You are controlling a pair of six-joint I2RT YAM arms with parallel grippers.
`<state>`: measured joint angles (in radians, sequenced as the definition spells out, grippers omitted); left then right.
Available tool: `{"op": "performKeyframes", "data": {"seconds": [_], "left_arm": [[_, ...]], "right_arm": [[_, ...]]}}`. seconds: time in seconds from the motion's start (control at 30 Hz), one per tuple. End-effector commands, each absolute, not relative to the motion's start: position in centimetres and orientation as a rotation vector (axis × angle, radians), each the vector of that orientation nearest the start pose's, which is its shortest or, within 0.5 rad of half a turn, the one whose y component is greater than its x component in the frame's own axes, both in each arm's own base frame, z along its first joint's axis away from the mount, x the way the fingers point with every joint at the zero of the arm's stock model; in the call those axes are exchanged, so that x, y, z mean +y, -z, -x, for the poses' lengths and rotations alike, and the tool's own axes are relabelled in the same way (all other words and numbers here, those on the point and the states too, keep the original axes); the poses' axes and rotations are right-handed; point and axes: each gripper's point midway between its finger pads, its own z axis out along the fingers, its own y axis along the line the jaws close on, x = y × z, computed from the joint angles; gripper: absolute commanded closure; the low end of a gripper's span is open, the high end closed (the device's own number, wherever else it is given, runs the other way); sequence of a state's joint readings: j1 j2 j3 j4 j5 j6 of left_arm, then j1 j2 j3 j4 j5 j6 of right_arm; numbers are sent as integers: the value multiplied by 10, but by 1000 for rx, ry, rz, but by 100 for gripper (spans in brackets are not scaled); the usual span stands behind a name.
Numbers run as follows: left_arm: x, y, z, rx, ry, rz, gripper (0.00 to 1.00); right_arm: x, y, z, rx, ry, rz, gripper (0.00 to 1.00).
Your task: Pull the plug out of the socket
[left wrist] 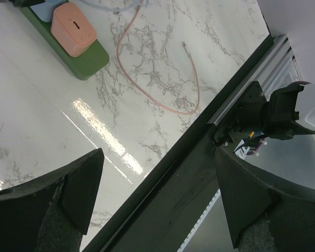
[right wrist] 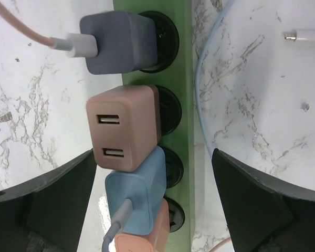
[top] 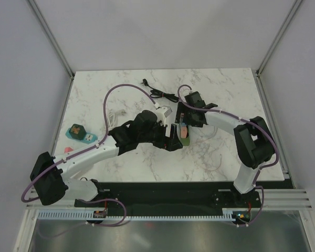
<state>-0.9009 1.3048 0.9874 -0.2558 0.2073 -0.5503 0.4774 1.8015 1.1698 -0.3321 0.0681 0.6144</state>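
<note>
A lab: white-walled enclosure point(top: 147, 31), aluminium frame point(top: 52, 37).

Two white arms point(top: 92, 153), black joints point(top: 254, 144), looping purple cables point(top: 127, 84).

I see four plugs packed along the green strip point(right wrist: 186, 73): a slim gap below the grey plug point(right wrist: 121, 42), none between the brown plug point(right wrist: 127, 127) and the light blue plug point(right wrist: 139, 202). My right tool point(right wrist: 152, 155) straddles them, fingers spread wide over bare table point(right wrist: 262, 79). A pale cable point(right wrist: 198, 79) runs just beside the strip's right edge. In the top view, my left arm point(top: 142, 128) crowds the strip's left side.
</note>
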Motion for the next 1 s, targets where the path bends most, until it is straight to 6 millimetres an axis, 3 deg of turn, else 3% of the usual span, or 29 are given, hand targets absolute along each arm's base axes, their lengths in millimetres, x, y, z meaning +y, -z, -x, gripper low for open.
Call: {"op": "performKeyframes", "data": {"seconds": [0.0, 0.1, 0.13, 0.17, 0.3, 0.4, 0.57, 0.6, 0.63, 0.7, 0.73, 0.77, 0.8, 0.83, 0.87, 0.9, 0.97], "left_arm": [[-340, -203, -203, 2211, 985, -561, 7], [-339, -199, -205, 2225, 965, -553, 7], [-340, -197, -206, 2234, 962, -552, 7], [-341, -197, -206, 2236, 962, -554, 10], [-349, -187, -209, 2260, 959, -587, 18], [-355, -185, -215, 2267, 941, -597, 18], [-358, -163, -243, 2355, 778, -478, 23], [-360, -161, -246, 2359, 768, -469, 24], [-364, -162, -251, 2357, 763, -455, 25], [-372, -150, -257, 2377, 728, -447, 27], [-378, -154, -260, 2368, 734, -450, 28], [-379, -141, -266, 2385, 679, -445, 28], [-382, -138, -268, 2387, 660, -449, 28], [-386, -140, -273, 2380, 649, -442, 28], [-385, -130, -276, 2397, 607, -441, 28], [-386, -126, -280, 2400, 586, -442, 28], [-384, -124, -290, 2386, 528, -431, 28]], "right_arm": [[212, -89, -385, 2491, -386, -129, 2], [207, -116, -384, 2453, -369, -84, 2], [204, -138, -388, 2406, -370, -83, 2], [202, -147, -387, 2390, -360, -74, 2], [171, -193, -381, 2309, -237, -76, 2], [137, -208, -372, 2282, -88, -123, 2], [106, -203, -343, 2271, -52, -152, 2], [103, -210, -336, 2241, -79, -159, 2], [99, -194, -326, 2267, -84, -170, 2], [106, -198, -315, 2231, -200, -167, 3], [108, -180, -304, 2261, -237, -176, 5], [114, -181, -302, 2229, -299, -184, 5], [120, -171, -287, 2235, -378, -165, 8], [126, -170, -282, 2220, -440, -188, 10], [131, -173, -282, 2179, -499, -193, 12], [135, -179, -276, 2140, -561, -189, 14], [143, -165, -266, 2138, -639, -189, 23]]}}
